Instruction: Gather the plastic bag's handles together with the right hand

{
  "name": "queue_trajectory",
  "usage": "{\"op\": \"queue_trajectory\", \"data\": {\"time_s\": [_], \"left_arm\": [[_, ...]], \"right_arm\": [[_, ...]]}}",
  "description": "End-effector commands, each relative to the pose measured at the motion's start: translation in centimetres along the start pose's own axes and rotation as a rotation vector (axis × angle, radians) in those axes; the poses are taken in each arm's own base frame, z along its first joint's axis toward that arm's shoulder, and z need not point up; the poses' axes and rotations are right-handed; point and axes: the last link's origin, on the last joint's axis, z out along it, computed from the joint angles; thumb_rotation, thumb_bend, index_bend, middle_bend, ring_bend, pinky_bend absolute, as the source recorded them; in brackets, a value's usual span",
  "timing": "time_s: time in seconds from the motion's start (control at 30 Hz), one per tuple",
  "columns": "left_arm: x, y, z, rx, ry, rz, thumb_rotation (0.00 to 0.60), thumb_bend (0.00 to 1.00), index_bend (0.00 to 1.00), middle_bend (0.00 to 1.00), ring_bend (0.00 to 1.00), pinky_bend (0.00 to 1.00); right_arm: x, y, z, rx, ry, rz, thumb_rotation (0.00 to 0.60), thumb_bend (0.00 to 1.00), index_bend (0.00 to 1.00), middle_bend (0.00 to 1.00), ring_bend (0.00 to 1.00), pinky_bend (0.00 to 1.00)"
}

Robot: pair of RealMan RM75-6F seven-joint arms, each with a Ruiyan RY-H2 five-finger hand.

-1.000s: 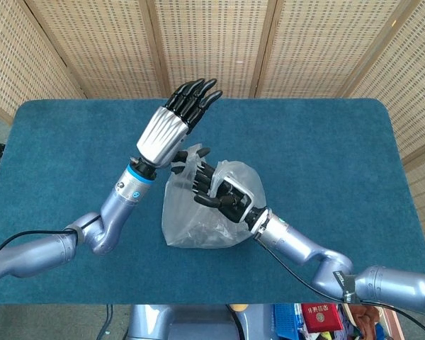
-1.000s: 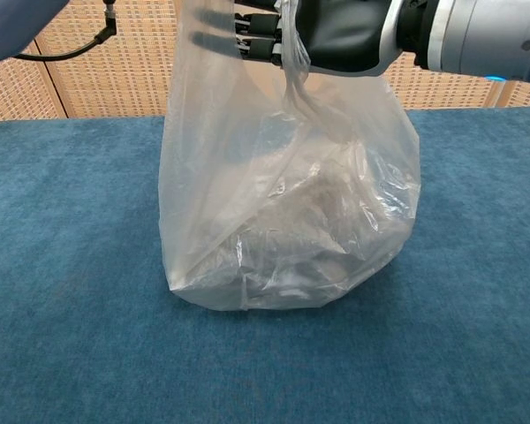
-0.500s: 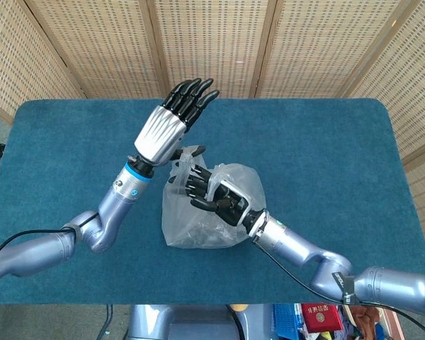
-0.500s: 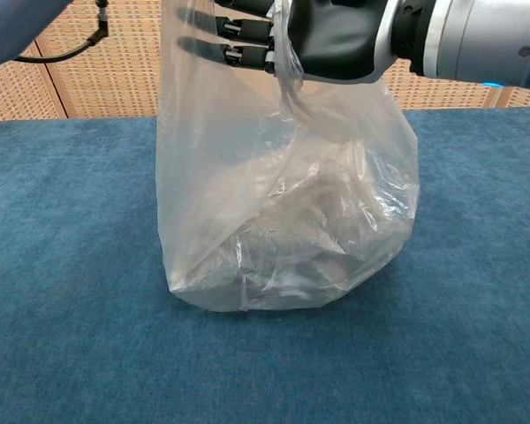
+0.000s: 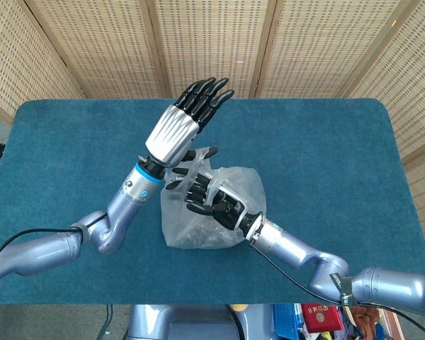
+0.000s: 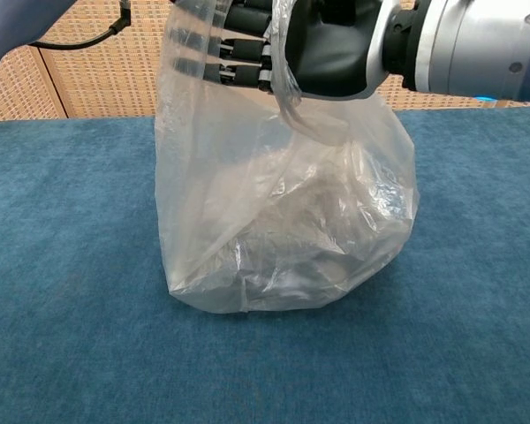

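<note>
A clear plastic bag [image 5: 230,219] [image 6: 283,221] with crumpled contents stands on the blue table [image 5: 326,149]. My right hand [image 5: 211,196] [image 6: 331,44] is at the bag's mouth with its fingers stretched out and apart. One handle strip [image 6: 284,66] loops over the palm, and the fingers [image 6: 234,62] show through the bag's left wall. It grips nothing that I can see. My left hand [image 5: 185,122] hovers just above and behind the bag, open, fingers pointing up and away, its thumb hooked through the bag's rim, holding it up. The second handle is hard to make out.
Woven screens [image 5: 219,42] stand behind the table. Blue cloth lies bare around the bag [image 6: 71,265]. A crate of small items [image 5: 319,319] sits below the table's near edge at the right.
My right hand has pushed further left through the bag's mouth, stretching the left wall outward. My left hand has drifted a little to the right and up.
</note>
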Motion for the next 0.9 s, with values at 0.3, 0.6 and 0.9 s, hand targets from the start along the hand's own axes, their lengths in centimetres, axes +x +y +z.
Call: {"op": "queue_trajectory", "data": {"time_s": [0.3,0.6,0.9], "left_arm": [[0.0,0.9,0.5,-0.011,-0.003,0.003,0.6,0.04,0.0,0.0,0.0,0.1],[-0.3,0.0,-0.3,0.004,-0.026,0.008,0.6,0.04,0.0,0.0,0.0,0.1],[-0.4,-0.8,-0.6,0.018,-0.047,0.007,0.6,0.0,0.0,0.0,0.0,0.08]], "right_arm": [[-0.5,-0.1,0.2,0.006,-0.008,0.002,0.6,0.29,0.15,0.32,0.19,0.15],[-0.7,-0.5,0.2,0.028,-0.006,0.017,0.6,0.33,0.15,0.32,0.19,0.18],[-0.3,-0.6,0.3,0.035,0.015,0.018,0.6,0.33,0.15,0.32,0.18,0.18]]}}
